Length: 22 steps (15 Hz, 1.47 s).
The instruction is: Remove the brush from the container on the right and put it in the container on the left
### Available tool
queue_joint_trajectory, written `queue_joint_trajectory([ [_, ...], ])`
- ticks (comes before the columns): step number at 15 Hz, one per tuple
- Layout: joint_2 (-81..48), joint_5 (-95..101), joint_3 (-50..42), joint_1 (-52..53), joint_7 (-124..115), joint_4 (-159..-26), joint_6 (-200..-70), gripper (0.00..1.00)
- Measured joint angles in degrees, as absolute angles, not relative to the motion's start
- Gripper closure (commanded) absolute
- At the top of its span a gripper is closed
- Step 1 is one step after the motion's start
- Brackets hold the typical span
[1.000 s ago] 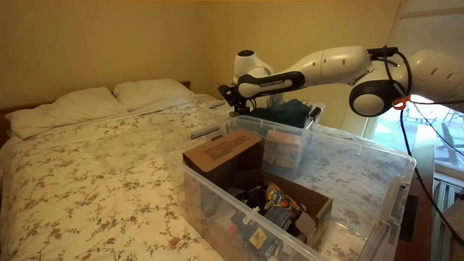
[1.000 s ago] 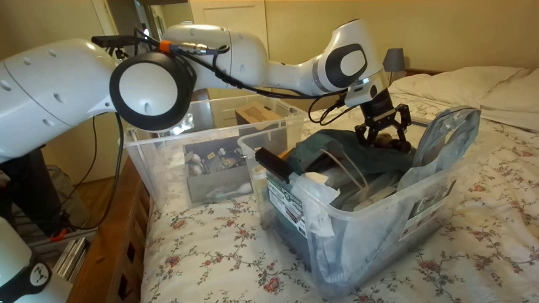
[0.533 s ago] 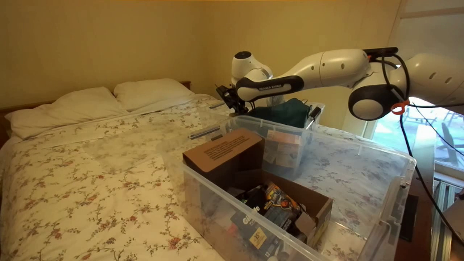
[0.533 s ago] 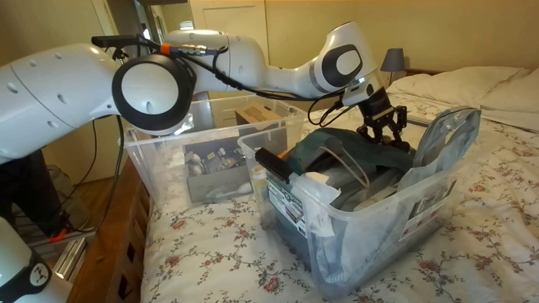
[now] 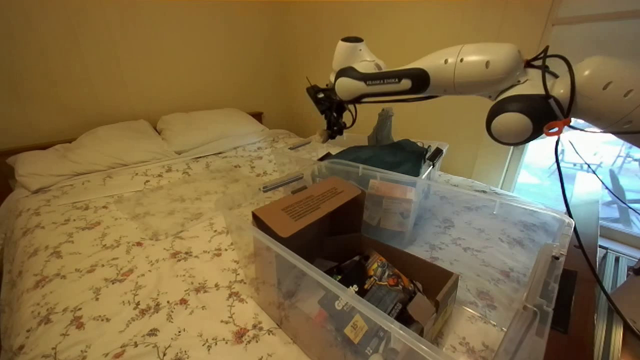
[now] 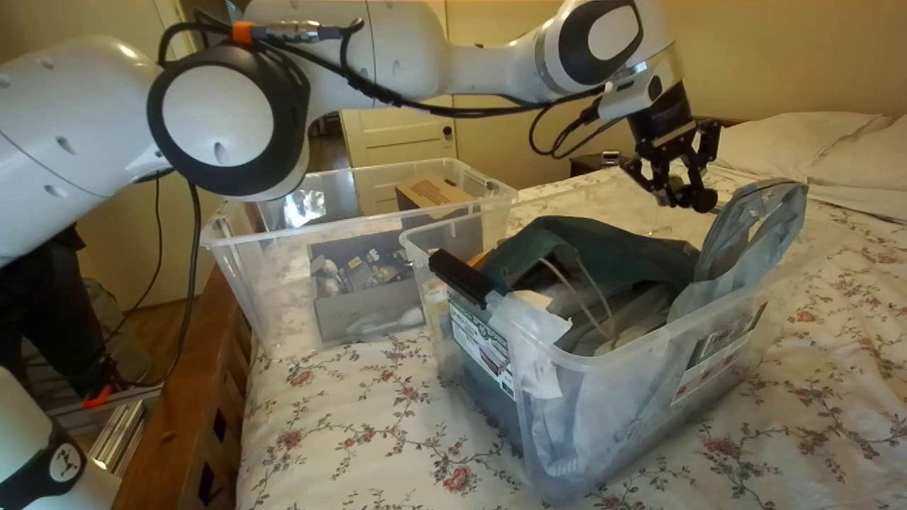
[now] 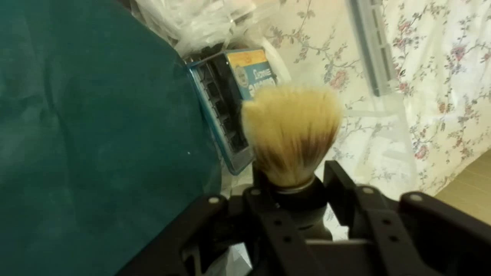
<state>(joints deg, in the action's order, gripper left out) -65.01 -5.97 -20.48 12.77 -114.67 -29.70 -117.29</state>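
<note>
Gripper [image 7: 296, 177]: pinched on the brush [image 7: 292, 130], which could be twisted loose by a knock.
Right tub [image 6: 602, 414]: brush held up near its edge; rim could be clipped in a low swing.
Left tub [image 6: 273, 283]: carton [image 5: 312, 207] could be struck in hasty lowering.
Counted: one gripper, one brush, two tubs, one carton.

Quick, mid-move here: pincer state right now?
Pincer: closed, holding the brush by its handle.
</note>
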Motion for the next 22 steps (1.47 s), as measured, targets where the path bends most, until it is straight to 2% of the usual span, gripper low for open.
queue_joint_trajectory([
  [7, -55.7, -16.6, -9.3, 5.5, -98.8, -29.8, -107.9, 0.84],
  [15, -53.3, -26.0, -2.1, 0.0, -97.0, -30.7, -101.8, 0.84],
  [16, -53.3, -27.3, -1.6, -0.8, -97.1, -31.2, -101.8, 0.59],
  [22, -53.3, -29.9, -0.1, -2.7, -97.7, -33.0, -101.9, 0.59],
])
